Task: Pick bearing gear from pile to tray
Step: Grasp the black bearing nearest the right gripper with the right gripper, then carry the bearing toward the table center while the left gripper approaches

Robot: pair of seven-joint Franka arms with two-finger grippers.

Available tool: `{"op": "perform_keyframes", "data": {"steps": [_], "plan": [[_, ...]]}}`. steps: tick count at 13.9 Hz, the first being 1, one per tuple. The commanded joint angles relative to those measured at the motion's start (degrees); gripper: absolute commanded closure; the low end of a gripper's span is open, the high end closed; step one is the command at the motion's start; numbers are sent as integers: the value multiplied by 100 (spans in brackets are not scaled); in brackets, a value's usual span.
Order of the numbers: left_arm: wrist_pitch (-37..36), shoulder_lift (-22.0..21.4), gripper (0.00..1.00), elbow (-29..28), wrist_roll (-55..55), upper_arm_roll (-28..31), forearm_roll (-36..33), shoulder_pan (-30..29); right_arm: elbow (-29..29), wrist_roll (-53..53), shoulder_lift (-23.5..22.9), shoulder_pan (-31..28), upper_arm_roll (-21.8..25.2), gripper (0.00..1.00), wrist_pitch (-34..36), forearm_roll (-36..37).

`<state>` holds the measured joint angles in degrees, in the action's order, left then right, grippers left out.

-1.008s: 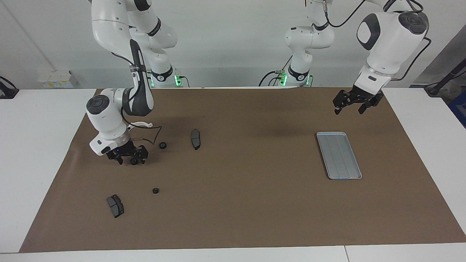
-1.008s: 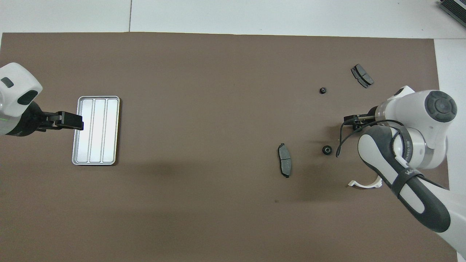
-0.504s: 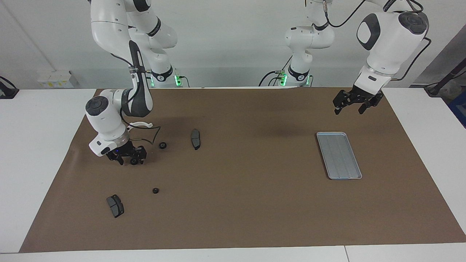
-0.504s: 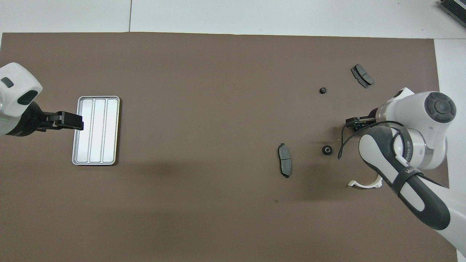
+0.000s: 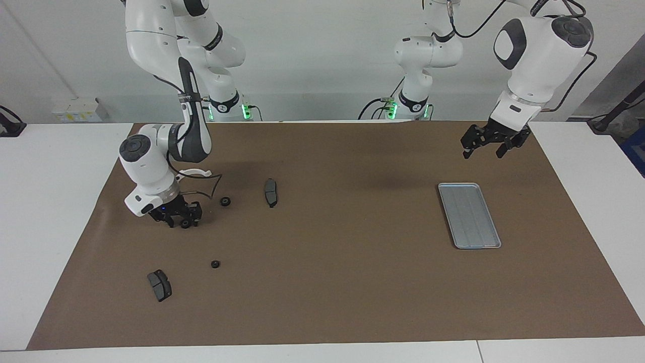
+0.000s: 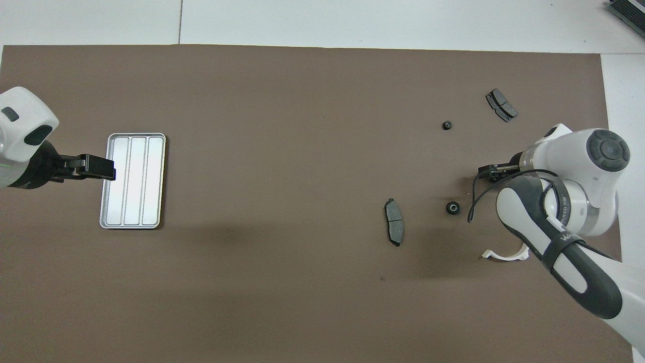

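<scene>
Three small black rings, the bearing gears, lie on the brown mat at the right arm's end. One bearing gear rests on the mat between the fingers of my right gripper, which stands low with its jaws narrowed around the ring but still a little apart from it. Another ring lies beside that gripper, and a third lies farther from the robots. The silver tray is empty at the left arm's end. My left gripper waits open in the air by the tray's edge.
Two dark grey brake pads lie on the mat, one toward the middle, one farther from the robots. A white half-ring bracket lies under the right arm's wrist. A black cable loops beside the right gripper.
The right gripper's jaws have drawn in around the ring on the mat and its wrist has shifted slightly. The left arm and all other parts have not moved.
</scene>
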<state>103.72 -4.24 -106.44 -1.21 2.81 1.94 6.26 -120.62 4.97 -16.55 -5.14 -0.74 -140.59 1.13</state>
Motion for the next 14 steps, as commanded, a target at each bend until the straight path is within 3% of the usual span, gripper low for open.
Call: {"op": "perform_keyframes", "data": {"steps": [1, 3, 6, 11, 14], "plan": [[122, -173, 0, -210, -28, 10, 35, 24, -50, 233, 73, -84, -58, 80, 111, -104], [122, -173, 0, -219, -28, 10, 35, 24, 20, 207, 81, -40, -58, 100, 180, -104], [122, -173, 0, -219, -28, 10, 35, 24, 284, 172, 143, 13, -128, 100, 435, -104], [122, -173, 0, -219, -19, 9, 35, 24, 828, -793, 178, 57, -734, 100, 962, -96], [122, -173, 0, -210, -28, 1, 35, 24, 1074, -1574, 152, 609, -753, 100, 1103, -43]]}}
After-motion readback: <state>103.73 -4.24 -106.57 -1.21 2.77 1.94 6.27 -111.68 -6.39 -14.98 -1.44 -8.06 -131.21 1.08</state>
